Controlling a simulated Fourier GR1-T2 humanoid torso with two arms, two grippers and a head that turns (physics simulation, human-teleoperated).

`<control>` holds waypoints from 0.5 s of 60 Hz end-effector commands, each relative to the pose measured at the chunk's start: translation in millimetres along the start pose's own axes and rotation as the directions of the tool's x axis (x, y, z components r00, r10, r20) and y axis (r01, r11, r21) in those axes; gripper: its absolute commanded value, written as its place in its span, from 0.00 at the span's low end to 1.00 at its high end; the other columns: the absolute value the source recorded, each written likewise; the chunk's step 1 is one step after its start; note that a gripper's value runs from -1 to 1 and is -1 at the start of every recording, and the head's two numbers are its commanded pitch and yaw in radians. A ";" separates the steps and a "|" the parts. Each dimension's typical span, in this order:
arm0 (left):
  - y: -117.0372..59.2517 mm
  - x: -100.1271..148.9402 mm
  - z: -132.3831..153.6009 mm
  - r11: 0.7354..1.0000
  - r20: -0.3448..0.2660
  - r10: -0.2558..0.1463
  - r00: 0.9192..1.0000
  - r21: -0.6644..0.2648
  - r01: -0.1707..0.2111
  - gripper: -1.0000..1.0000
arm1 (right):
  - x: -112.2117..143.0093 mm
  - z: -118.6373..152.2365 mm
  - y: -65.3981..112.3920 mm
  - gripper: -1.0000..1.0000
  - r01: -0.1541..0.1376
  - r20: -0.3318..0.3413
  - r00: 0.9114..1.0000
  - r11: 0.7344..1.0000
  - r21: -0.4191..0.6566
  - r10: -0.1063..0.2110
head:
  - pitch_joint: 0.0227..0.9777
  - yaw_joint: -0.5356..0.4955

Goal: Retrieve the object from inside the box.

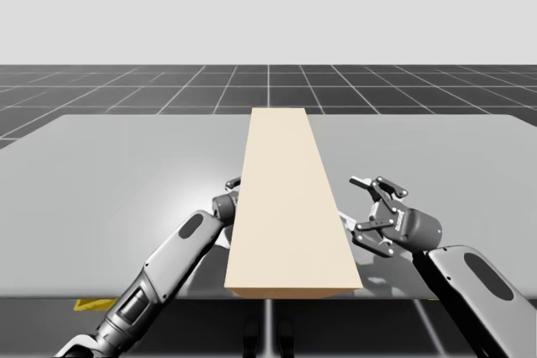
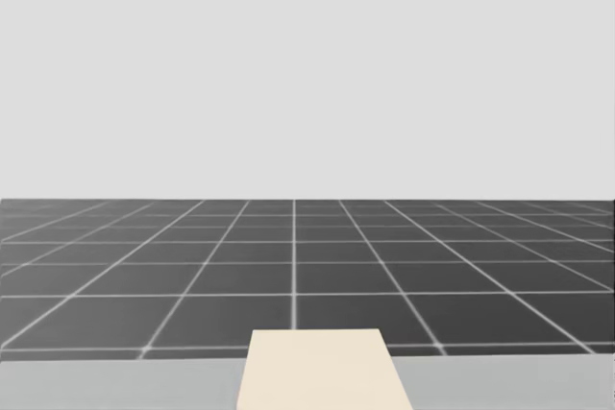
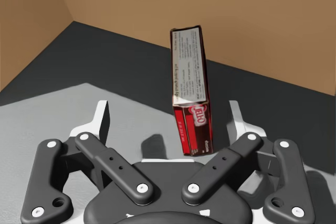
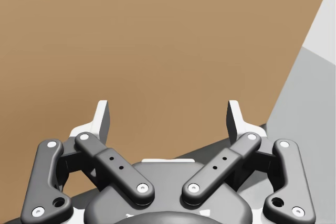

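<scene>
high view down, head level, sharing box (image 1: 289, 207)

Grey counter (image 1: 109, 207) on a dark floor (image 1: 126, 90) ruled with pale grid lines; small yellow object (image 1: 89, 304) below the counter's near edge.

Large box (image 1: 289, 207) lies on the counter (image 1: 109, 173) at its middle, running from the near edge toward the far edge, with the floor (image 2: 288, 266) beyond. The left gripper (image 3: 169, 116) is at the large box's left side and looks into it. There the slim box (image 3: 191, 87) stands on the large box's bottom, slightly tilted, just ahead of the jaws, with an inner wall behind it. The right gripper (image 4: 169, 116) sits over the counter just right of the large box, facing its outer wall.
</scene>
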 end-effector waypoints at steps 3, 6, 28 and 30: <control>-2.8 -2.6 -28.7 0.998 0.011 0.061 0.998 -0.028 -0.061 0.00 | -0.2 1.7 0.6 0.00 -0.005 0.000 1.000 1.000 0.003 0.005 | 0.09 0.49; -6.0 -5.6 -34.6 0.997 0.008 0.066 0.998 -0.036 -0.066 0.00 | -0.2 2.0 0.8 0.00 -0.008 -0.001 1.000 1.000 0.004 0.008 | 0.09 0.48; -19.7 -13.7 -48.1 0.991 -0.020 0.098 0.995 -0.086 -0.099 1.00 | -0.1 2.7 1.6 0.00 -0.017 0.000 1.000 1.000 -0.001 0.017 | 0.10 0.48; -19.3 -14.4 -47.0 0.991 -0.019 0.102 0.995 -0.088 -0.104 1.00 | -0.1 2.5 1.7 0.00 -0.018 0.000 1.000 1.000 -0.002 0.018 | 0.10 0.48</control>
